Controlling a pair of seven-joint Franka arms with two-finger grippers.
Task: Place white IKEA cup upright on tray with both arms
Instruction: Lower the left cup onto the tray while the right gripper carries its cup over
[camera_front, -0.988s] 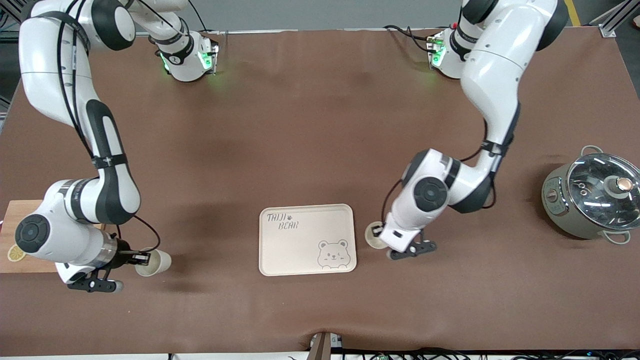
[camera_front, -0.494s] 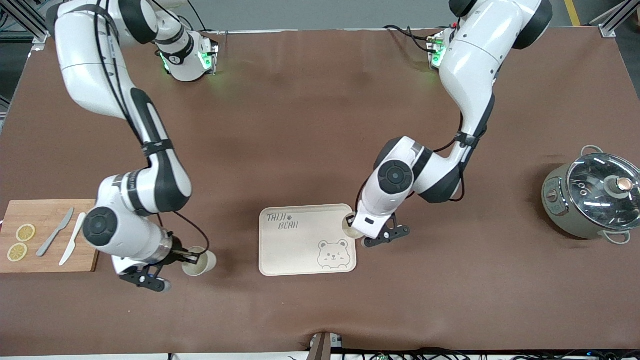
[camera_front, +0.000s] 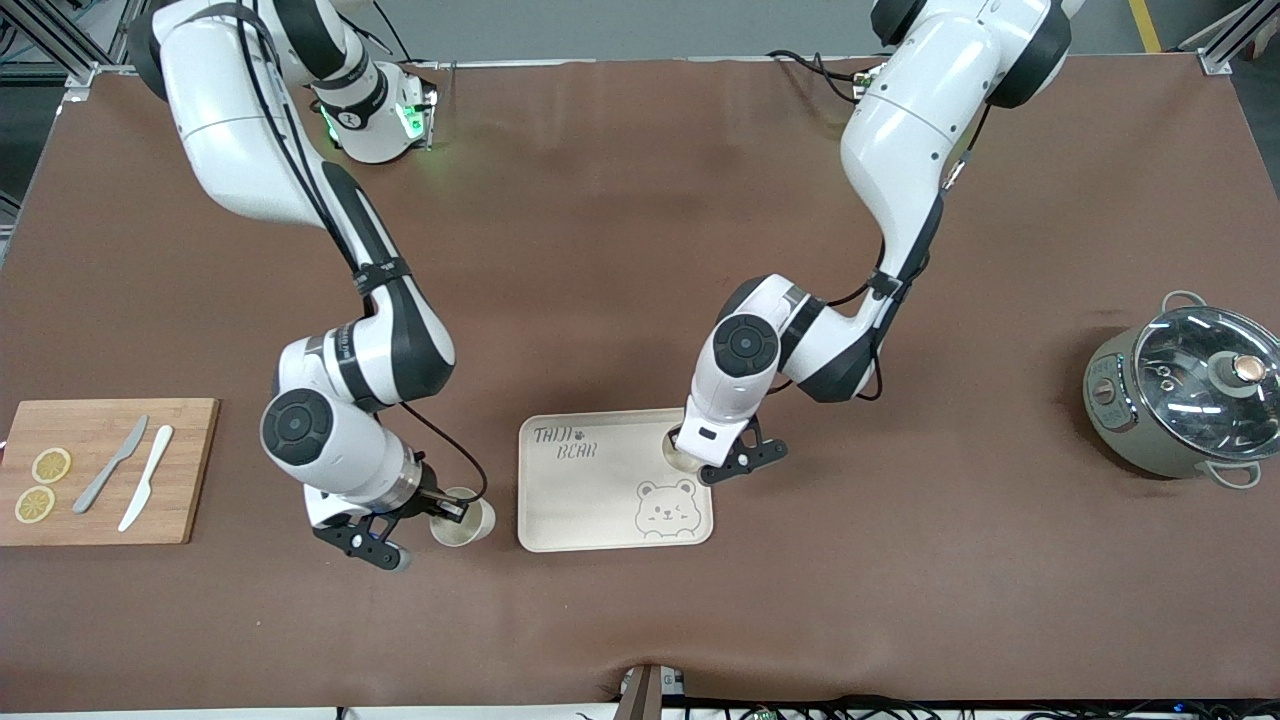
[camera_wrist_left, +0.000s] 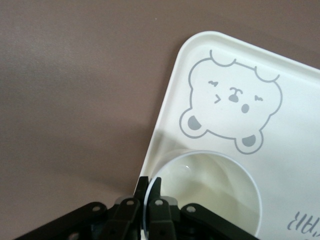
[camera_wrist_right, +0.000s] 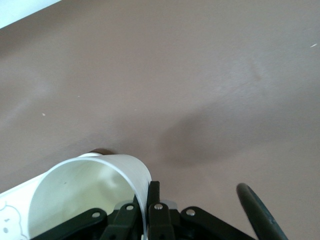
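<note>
The cream tray (camera_front: 590, 500) with the bear drawing lies near the table's front middle. My left gripper (camera_front: 692, 447) is shut on the rim of a white cup (camera_front: 680, 455), opening up, over the tray's edge toward the left arm's end. In the left wrist view the cup (camera_wrist_left: 210, 195) sits over the tray (camera_wrist_left: 300, 130) beside the bear face, with the gripper (camera_wrist_left: 149, 187) pinching its wall. My right gripper (camera_front: 447, 508) is shut on the rim of a second white cup (camera_front: 465, 525), just off the tray toward the right arm's end. The right wrist view shows that cup (camera_wrist_right: 85, 195) and gripper (camera_wrist_right: 149, 197).
A wooden cutting board (camera_front: 190, 470) with two lemon slices and two knives lies at the right arm's end. A grey pot with a glass lid (camera_front: 1190, 390) stands at the left arm's end. Brown table (camera_front: 620, 250) lies open toward the bases.
Both arms swung toward the tray with their cups. The left cup went from beside the tray to over its edge. The right cup went from near the cutting board to beside the tray.
</note>
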